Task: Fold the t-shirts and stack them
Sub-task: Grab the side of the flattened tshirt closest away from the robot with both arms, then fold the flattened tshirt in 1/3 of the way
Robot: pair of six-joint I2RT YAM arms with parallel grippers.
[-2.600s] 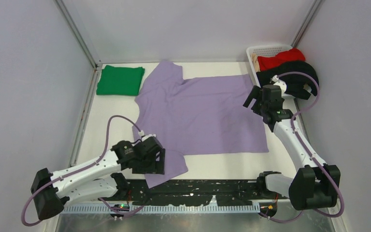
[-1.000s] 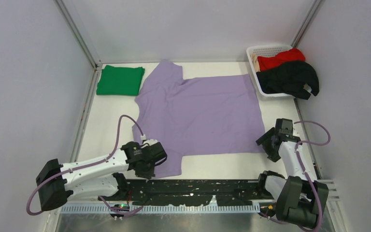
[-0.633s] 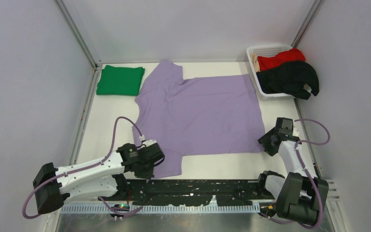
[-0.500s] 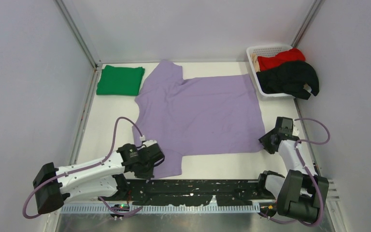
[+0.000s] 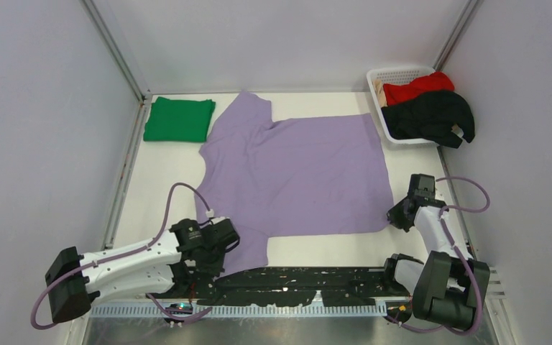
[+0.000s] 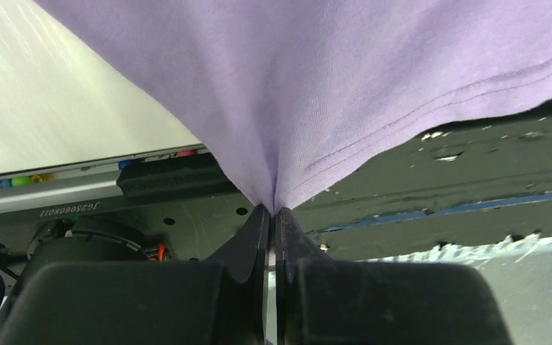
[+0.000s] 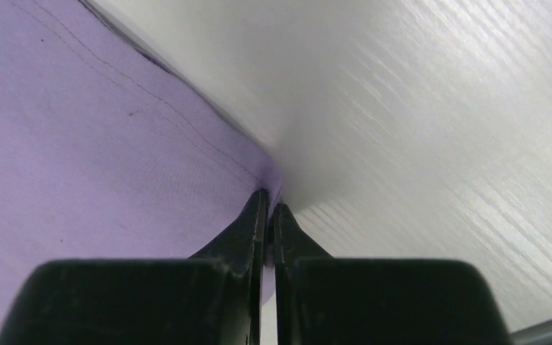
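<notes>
The lavender t-shirt lies spread flat across the middle of the white table, with its collar end to the left and its hem to the right.

The left arm lies low along the near edge. It stretches from its base at the bottom left towards the shirt's near sleeve, with its purple cable looping above the wrist. The left gripper is clenched on that sleeve's edge. In the wrist view the cloth gathers to a tight peak between the two closed black fingers, and the stitched hem runs off to the right above the black base plate.

The right arm is folded tightly. Its elbow sits near its base at the bottom right and its forearm reaches up and inward to the shirt's near right corner. The right gripper is pinched shut on that corner (only a sliver of fabric shows between the tips), with bare table just beyond.

A folded green t-shirt rests at the far left of the table, just beside the lavender one's far sleeve. The red t-shirt and black t-shirt are heaped in the white basket at the far right, with the black one spilling over its rim.
</notes>
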